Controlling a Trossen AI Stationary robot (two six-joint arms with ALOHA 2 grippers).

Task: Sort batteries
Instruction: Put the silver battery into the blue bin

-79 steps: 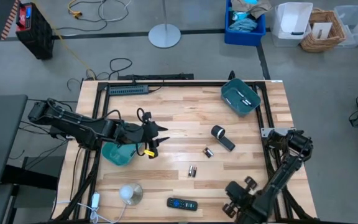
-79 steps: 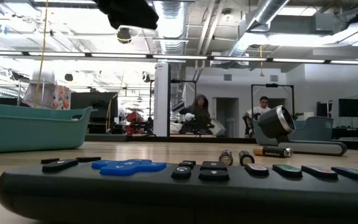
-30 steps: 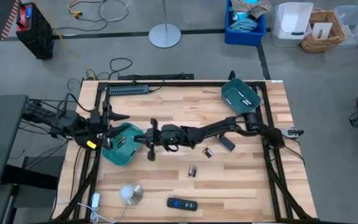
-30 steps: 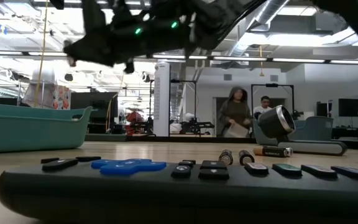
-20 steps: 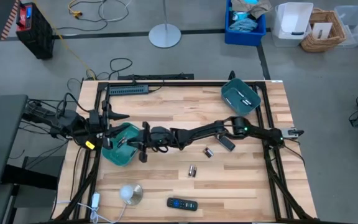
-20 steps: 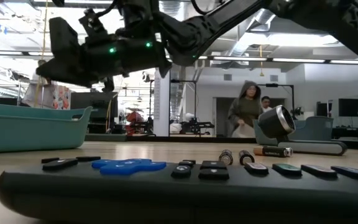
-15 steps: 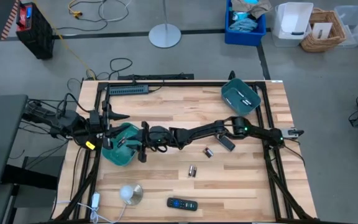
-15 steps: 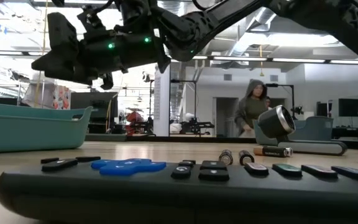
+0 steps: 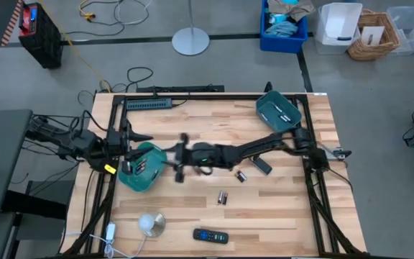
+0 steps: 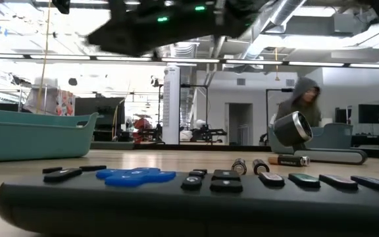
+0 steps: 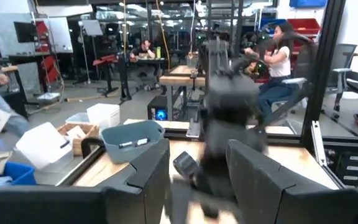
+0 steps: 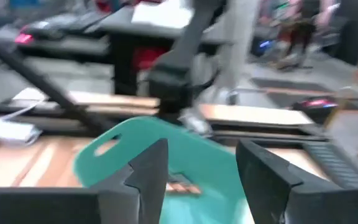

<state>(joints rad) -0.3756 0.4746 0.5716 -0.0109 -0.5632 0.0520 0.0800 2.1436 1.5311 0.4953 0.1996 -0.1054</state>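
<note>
no legible text, battery label too small to read, remote buttons marked with small symbols

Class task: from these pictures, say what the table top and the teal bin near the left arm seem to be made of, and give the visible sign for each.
Table top: looks like wood, pale planks with visible seams and grain, smooth matt finish.

Teal bin: probably moulded plastic, since it has one even colour, rounded corners, a thin wall and a cut-out handle slot in the right wrist view. Its surface sheen is hard to judge.
</note>
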